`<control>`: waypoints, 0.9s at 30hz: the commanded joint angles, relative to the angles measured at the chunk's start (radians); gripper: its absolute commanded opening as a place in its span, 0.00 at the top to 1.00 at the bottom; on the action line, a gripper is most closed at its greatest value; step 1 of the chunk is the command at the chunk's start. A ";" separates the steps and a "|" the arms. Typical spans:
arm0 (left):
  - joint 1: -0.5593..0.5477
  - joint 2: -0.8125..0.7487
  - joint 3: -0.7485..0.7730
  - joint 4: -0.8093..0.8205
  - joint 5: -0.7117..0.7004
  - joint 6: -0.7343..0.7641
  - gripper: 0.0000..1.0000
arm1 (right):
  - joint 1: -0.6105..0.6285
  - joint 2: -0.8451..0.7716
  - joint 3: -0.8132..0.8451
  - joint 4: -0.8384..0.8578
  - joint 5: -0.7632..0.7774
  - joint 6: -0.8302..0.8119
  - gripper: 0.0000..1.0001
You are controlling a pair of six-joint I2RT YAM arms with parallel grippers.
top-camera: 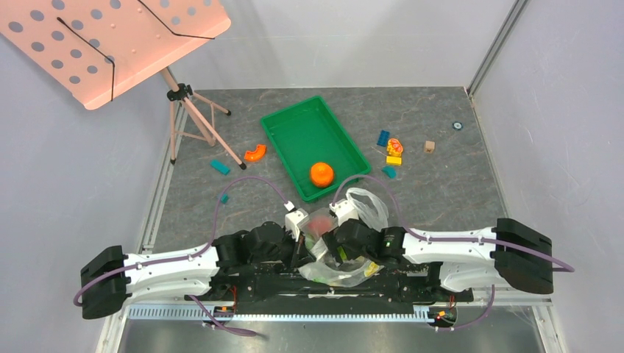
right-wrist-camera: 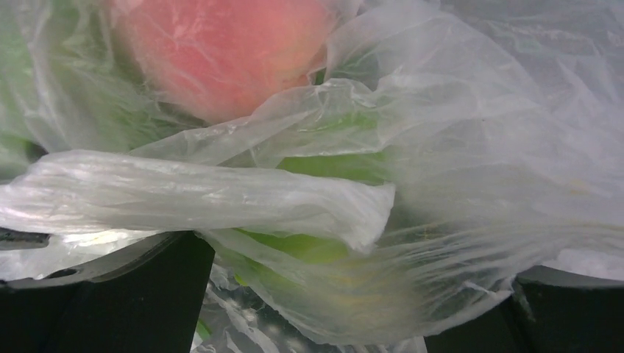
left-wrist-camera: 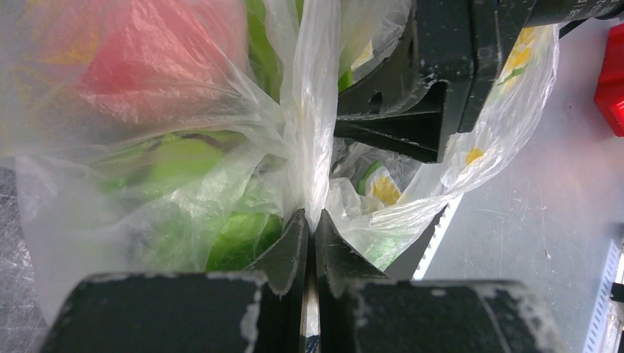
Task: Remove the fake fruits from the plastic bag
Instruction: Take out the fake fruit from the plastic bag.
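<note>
Clear flower-print plastic bag mid-unpack: left jaws pinched on film, right jaws gaping around it. Next, probably close right jaws on the film.

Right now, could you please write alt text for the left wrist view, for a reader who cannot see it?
The left gripper, close up, is shut on a gathered fold of the clear, flower-printed plastic bag. Behind the film at left blur a pink peach and green fruit. The right gripper reaches in at upper right.
</note>
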 commanded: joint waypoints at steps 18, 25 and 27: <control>-0.003 0.002 -0.006 0.006 -0.034 -0.002 0.95 | 0.004 -0.189 -0.002 -0.085 0.030 -0.013 0.51; -0.004 0.006 0.000 0.006 -0.041 -0.003 0.95 | 0.004 -0.343 0.021 -0.239 -0.005 -0.004 0.52; -0.003 0.006 0.001 0.006 -0.045 -0.003 0.95 | 0.004 -0.375 0.027 -0.259 -0.033 -0.006 0.52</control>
